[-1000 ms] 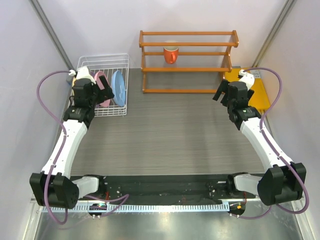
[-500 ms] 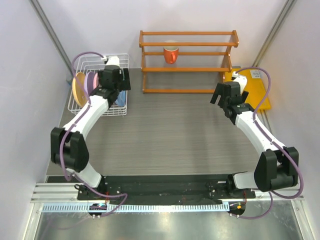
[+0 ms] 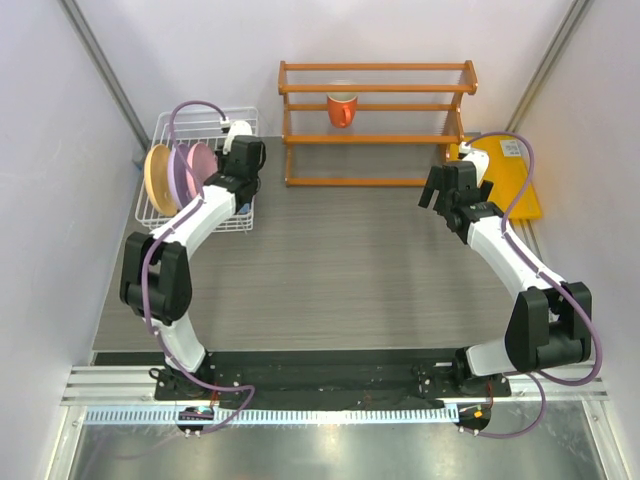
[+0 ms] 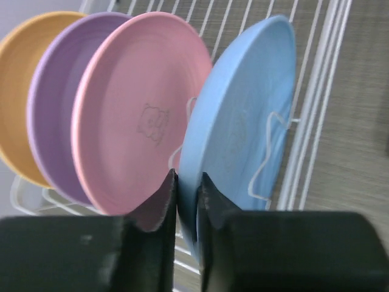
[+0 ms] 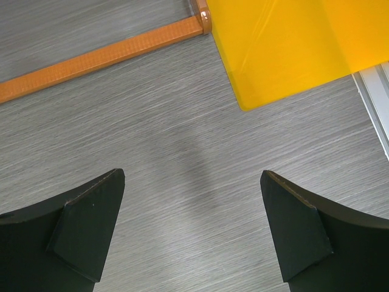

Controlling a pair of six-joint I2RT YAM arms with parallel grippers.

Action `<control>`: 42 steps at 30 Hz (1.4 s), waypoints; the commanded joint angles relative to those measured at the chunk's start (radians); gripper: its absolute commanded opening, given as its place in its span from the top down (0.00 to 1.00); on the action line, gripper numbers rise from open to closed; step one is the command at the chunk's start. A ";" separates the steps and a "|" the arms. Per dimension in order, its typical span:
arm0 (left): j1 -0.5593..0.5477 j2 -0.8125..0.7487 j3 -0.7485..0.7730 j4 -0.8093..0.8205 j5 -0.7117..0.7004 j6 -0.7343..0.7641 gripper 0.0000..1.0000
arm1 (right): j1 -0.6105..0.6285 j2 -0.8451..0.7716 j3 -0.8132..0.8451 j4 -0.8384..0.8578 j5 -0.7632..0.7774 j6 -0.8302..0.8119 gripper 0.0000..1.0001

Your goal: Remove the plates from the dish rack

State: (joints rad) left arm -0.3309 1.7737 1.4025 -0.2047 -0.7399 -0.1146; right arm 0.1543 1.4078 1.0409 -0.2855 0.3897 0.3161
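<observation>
Four plates stand on edge in the white wire dish rack [image 4: 322,91]: orange-yellow [image 4: 24,91], lilac [image 4: 51,121], pink [image 4: 134,109] and light blue [image 4: 243,121]. My left gripper [image 4: 187,188] is shut on the lower rim of the light blue plate, one finger on each face. From above, the left gripper [image 3: 238,185] sits at the right end of the dish rack [image 3: 205,120] and covers the blue plate. The orange-yellow plate [image 3: 157,178], lilac plate [image 3: 180,172] and pink plate [image 3: 203,160] show to its left. My right gripper [image 5: 193,176] hangs open over bare table, holding nothing.
An orange wooden shelf [image 3: 375,105] with an orange mug [image 3: 341,108] stands at the back middle. A yellow board [image 3: 505,180] lies at the right edge, just beyond the right gripper [image 3: 437,188]. The shelf's base rail [image 5: 97,58] runs ahead of it.
The left arm turned and moved down at the rack's right end, and its jaws closed on the light blue plate's rim. The right arm shifted slightly and stayed open.
</observation>
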 commanded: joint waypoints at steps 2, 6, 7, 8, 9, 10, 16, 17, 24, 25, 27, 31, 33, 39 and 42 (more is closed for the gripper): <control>-0.033 -0.039 0.030 0.050 -0.127 0.026 0.99 | -0.002 -0.004 0.031 0.012 -0.006 -0.009 0.00; -0.057 -0.065 0.038 0.071 -0.198 0.068 1.00 | -0.004 -0.007 0.030 0.009 -0.005 -0.005 0.00; -0.065 -0.074 0.041 0.080 -0.217 0.082 1.00 | -0.002 -0.006 0.030 0.008 -0.005 -0.005 0.00; -0.075 -0.082 0.044 0.086 -0.240 0.093 1.00 | -0.002 -0.010 0.030 0.008 -0.006 -0.003 0.00; -0.082 -0.088 0.044 0.097 -0.263 0.110 1.00 | -0.002 -0.010 0.031 0.006 -0.009 -0.003 0.00; -0.086 -0.095 0.047 0.116 -0.282 0.140 1.00 | -0.004 -0.013 0.031 0.005 -0.011 -0.002 0.00; -0.123 -0.148 0.070 0.174 -0.389 0.249 1.00 | -0.002 -0.030 0.036 -0.007 -0.028 0.000 0.00; -0.131 -0.154 0.075 0.176 -0.398 0.259 1.00 | -0.002 -0.041 0.038 -0.010 -0.029 -0.002 0.00; -0.177 -0.269 0.089 0.063 -0.366 0.227 1.00 | -0.002 -0.095 0.053 -0.015 -0.198 0.006 0.00; -0.181 -0.301 0.102 -0.005 -0.325 0.189 1.00 | -0.002 -0.098 0.064 -0.014 -0.281 0.009 0.00; -0.186 -0.327 0.118 -0.166 -0.173 0.028 1.00 | -0.001 -0.105 0.073 -0.004 -0.363 0.037 0.00; -0.186 -0.401 0.058 -0.245 0.049 -0.155 1.00 | 0.001 -0.104 0.077 0.054 -0.555 0.112 0.02; -0.186 -0.428 0.014 -0.245 0.144 -0.203 1.00 | 0.005 -0.099 0.067 0.110 -0.641 0.147 0.04; -0.189 -0.430 -0.077 -0.223 0.289 -0.333 1.00 | 0.073 -0.067 0.041 0.229 -0.723 0.233 0.06; -0.195 -0.421 -0.109 -0.199 0.333 -0.364 1.00 | 0.128 -0.033 0.045 0.252 -0.721 0.236 0.05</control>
State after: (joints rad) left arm -0.5175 1.3514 1.3231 -0.4408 -0.5274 -0.3717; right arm 0.2241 1.3426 1.0805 -0.1295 -0.2615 0.5083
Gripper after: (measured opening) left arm 0.050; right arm 0.947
